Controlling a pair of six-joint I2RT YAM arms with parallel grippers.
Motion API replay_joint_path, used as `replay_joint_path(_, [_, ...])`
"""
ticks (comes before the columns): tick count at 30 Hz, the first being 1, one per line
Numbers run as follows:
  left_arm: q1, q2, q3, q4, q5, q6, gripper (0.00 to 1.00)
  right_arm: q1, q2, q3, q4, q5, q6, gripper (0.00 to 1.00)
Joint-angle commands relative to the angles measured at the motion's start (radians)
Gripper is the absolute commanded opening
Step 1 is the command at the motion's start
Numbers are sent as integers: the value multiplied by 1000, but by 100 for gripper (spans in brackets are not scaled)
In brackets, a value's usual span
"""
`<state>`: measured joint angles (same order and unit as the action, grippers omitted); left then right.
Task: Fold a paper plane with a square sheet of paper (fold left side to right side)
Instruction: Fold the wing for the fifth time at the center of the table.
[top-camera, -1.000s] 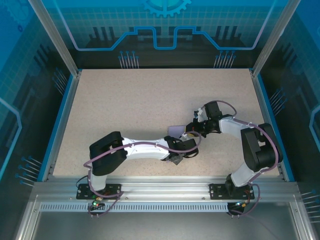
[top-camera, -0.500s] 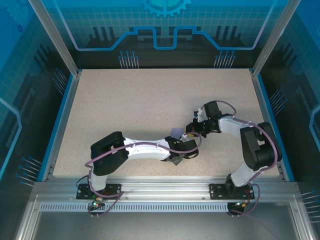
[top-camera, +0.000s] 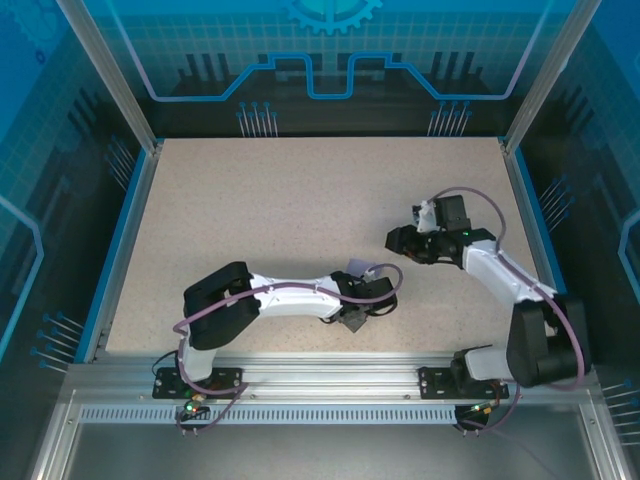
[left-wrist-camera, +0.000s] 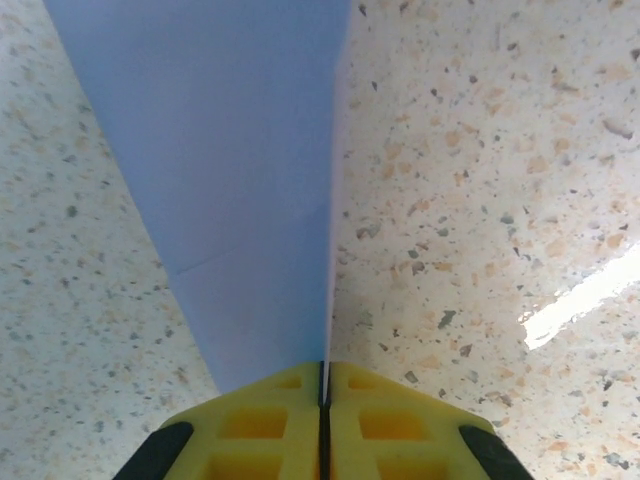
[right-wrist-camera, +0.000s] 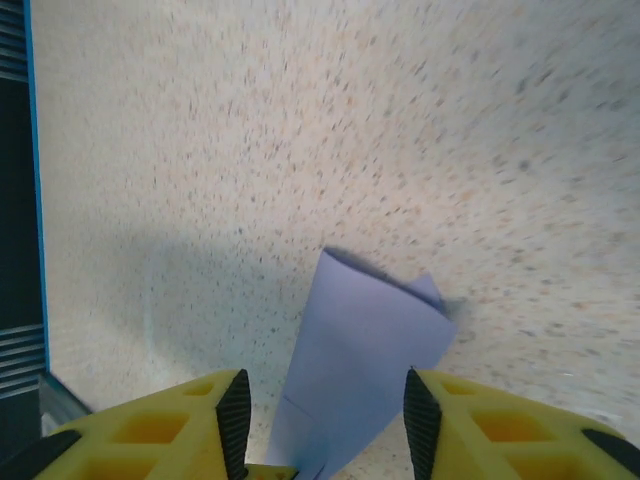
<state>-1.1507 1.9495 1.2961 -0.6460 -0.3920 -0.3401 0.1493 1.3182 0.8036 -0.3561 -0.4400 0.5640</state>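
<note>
**Lavender paper plane (left-wrist-camera: 240, 180) pinched in left hand (left-wrist-camera: 323, 375)**

One half-made plane, tapering to a narrow end, just below and right of centre in the overhead frame, on the speckled worktop (left-wrist-camera: 480, 200). Likely feather-light, limp, easily creased or torn. Best taken gently at a folded edge or the narrow end. Narrow end clamped between closed yellow fingers of left hand. Right hand (right-wrist-camera: 327, 405) spread, holding nothing, apart to the paper's upper right. Two hands counted.
</note>
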Motion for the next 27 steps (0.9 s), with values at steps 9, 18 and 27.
replay_joint_path(9, [132,-65,-45,101,366,-9,8,-57,-186,-161,-82,43,-36,50])
replay_joint_path(18, [260,-125,-156,344,689,-185,7,-50,-296,-305,23,1,-7,57])
replay_joint_path(27, [305,-132,-254,551,806,-345,5,54,-297,-397,164,24,60,61])
